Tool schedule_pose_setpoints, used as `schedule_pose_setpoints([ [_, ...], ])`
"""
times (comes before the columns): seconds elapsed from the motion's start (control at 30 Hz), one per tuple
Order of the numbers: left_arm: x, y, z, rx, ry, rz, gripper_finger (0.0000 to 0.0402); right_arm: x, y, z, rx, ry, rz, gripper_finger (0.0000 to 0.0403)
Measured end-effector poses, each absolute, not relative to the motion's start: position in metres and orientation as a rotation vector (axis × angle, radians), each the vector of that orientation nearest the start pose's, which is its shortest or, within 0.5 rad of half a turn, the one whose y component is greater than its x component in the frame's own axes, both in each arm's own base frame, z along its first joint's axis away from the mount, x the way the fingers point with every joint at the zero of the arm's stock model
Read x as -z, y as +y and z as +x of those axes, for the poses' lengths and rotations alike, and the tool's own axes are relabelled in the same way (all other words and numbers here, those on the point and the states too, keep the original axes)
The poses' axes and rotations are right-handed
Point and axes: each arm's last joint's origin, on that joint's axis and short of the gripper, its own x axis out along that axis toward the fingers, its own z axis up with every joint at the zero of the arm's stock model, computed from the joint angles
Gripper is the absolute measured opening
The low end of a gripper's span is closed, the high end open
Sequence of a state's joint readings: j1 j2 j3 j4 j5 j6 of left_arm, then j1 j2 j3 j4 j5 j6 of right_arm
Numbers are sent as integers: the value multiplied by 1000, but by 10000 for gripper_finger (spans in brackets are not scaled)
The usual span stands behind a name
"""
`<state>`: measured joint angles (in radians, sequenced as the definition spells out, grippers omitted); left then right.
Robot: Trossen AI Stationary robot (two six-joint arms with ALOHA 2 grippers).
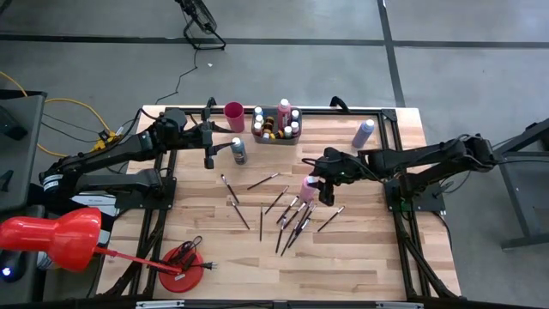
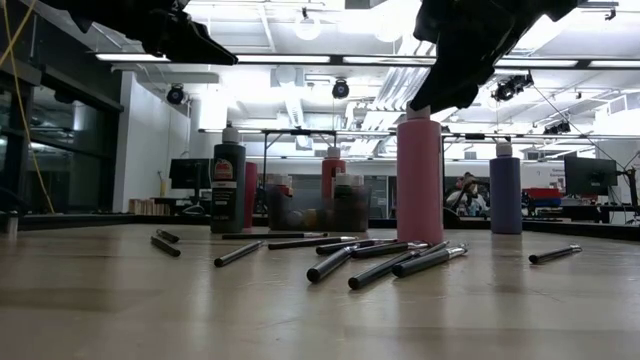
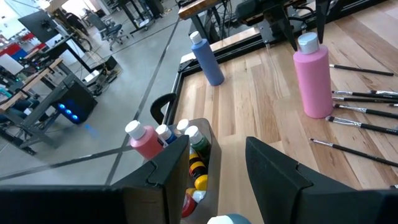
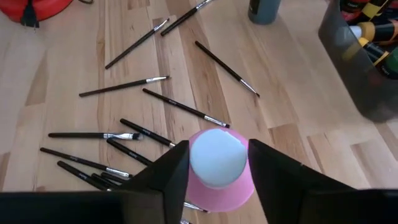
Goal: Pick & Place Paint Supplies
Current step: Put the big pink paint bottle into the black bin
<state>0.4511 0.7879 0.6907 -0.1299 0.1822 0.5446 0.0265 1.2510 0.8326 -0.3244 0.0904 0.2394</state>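
A pink paint bottle (image 1: 307, 190) with a white cap (image 4: 216, 155) stands upright on the table among several scattered dark-handled brushes (image 1: 287, 219). My right gripper (image 1: 314, 178) hangs over it, open, one finger on each side of the cap. My left gripper (image 1: 209, 153) is open (image 3: 216, 146) near the far left of the table, beside a dark bottle (image 1: 238, 151). That bottle's cap (image 3: 227, 219) shows low between the left fingers. A lavender bottle (image 1: 364, 133) stands alone. Several bottles (image 3: 149, 140) stand in the grey tray (image 1: 276, 137). My right gripper comes at the pink bottle's white cap (image 4: 216, 155) from above, pointing down, with its fingers (image 4: 177, 168) close on both sides. I cannot tell whether they touch it. The bottle stands upright with its base on the table (image 2: 419, 240).
A pink cup (image 1: 233, 114) stands left of the tray at the far edge. A red round holder (image 1: 182, 270) and a red lamp-like thing (image 1: 51, 239) sit at the near left corner. Black frame rails (image 1: 390, 129) border the table. Bare wood lies near right.
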Motion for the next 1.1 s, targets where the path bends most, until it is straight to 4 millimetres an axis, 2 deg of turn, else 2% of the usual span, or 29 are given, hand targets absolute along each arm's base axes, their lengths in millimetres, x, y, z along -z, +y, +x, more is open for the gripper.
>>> schedule_pose_setpoints([
  [0.2, -305, 73, 162, -202, 283, 468, 152, -244, 4, 256, 147, 730, 185, 119],
  [0.5, -305, 73, 162, -202, 283, 468, 152, -248, 1, 258, 204, 709, 192, 115],
  [0.6, -305, 73, 162, -202, 283, 468, 152, -264, -7, 263, 248, 656, 200, 115],
  [0.73, -305, 73, 162, -202, 283, 468, 152, -301, -24, 269, 285, 557, 202, 115],
  [0.9, -305, 73, 162, -197, 286, 500, 152, -344, -54, 277, 353, 444, 155, 115],
  [1.1, -306, 73, 162, -200, 277, 506, 152, -361, -99, 314, 370, 472, 135, 115],
])
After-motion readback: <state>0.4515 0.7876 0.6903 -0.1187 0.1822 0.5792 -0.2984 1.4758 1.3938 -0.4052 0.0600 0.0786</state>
